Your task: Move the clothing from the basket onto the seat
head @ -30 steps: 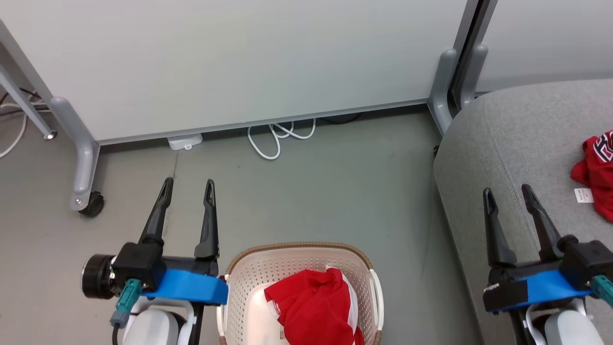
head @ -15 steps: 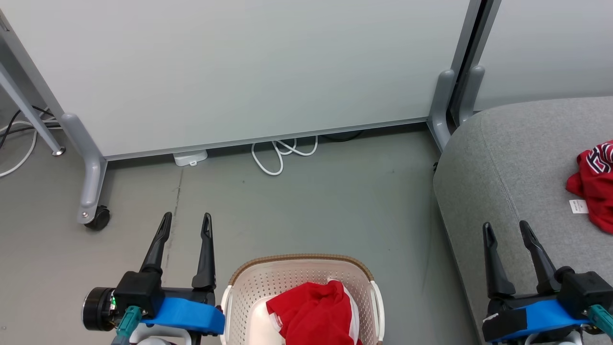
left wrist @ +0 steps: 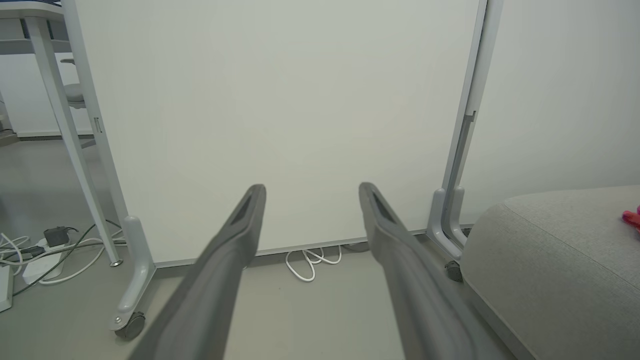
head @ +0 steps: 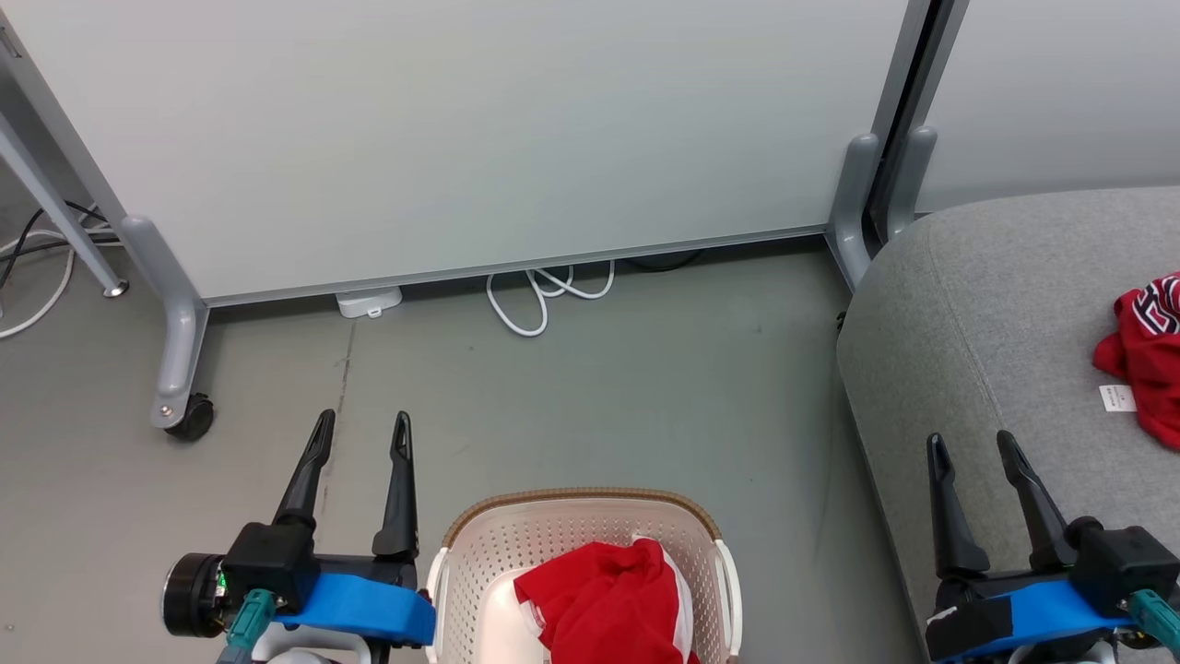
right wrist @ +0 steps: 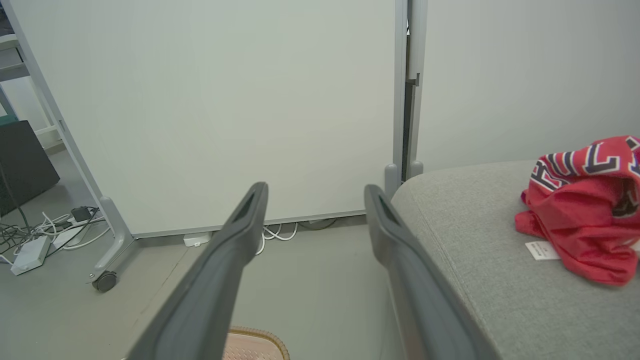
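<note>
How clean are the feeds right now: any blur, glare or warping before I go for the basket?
Head view: sharp, evenly lit, no glare; the basket and its red garment are cut by the bottom edge. Left wrist view: left fingers blur near the lens, panel posts slant. Right wrist view: right fingers equally soft, jersey crisp.

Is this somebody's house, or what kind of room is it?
Probably an office or lab, not a home: tall white partition panels on grey wheeled feet, loose white cables on the bare grey floor.
</note>
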